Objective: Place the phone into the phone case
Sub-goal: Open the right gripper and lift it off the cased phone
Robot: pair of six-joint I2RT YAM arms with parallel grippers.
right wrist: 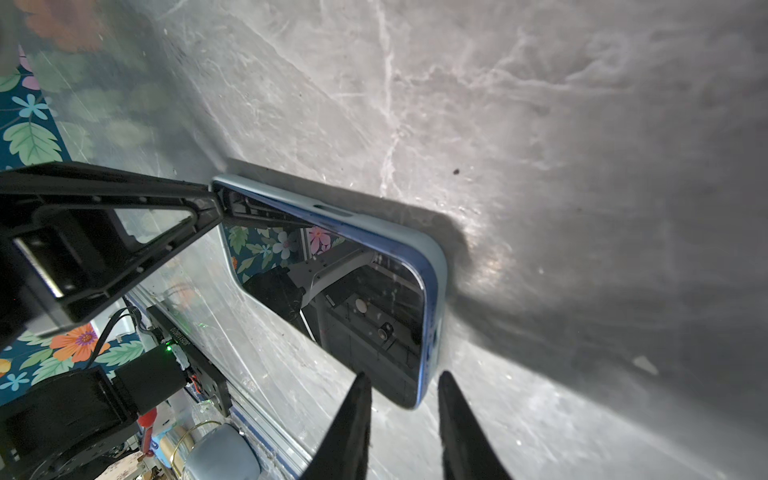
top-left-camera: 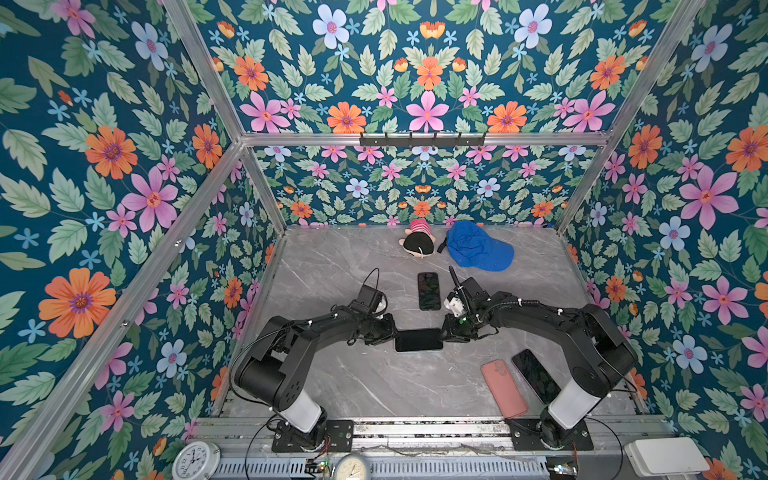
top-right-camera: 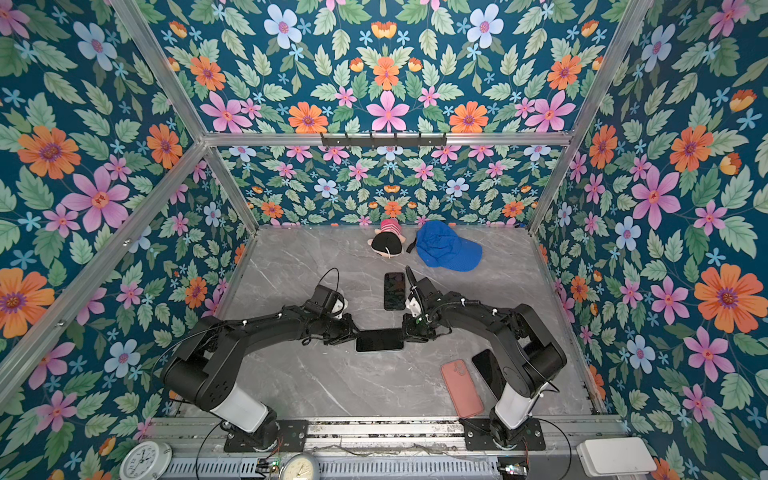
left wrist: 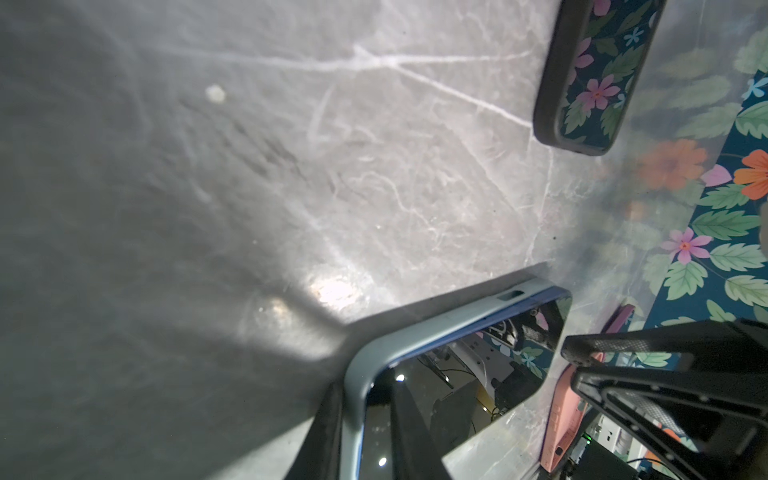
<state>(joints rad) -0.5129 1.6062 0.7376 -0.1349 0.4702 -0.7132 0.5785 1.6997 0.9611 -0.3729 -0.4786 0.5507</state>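
The blue phone with a black screen (top-left-camera: 419,340) lies flat near the middle of the grey marble desk (top-left-camera: 353,386). It sits inside the pale blue soft phone case (right wrist: 438,266). The left gripper (top-left-camera: 394,337) pinches one short end, with one finger on the glass and one outside the case rim. The right gripper (right wrist: 402,378) is at the other short end. Its jaws stand a little apart around the corner, and I cannot tell if they squeeze it.

A thin blue strip of phone shows above the rim, so I think it is not all the way in. It would be best to hold one end firm and push the corners down gently, one by one. The left finger hides its corner, and the underside of the case cannot be seen.
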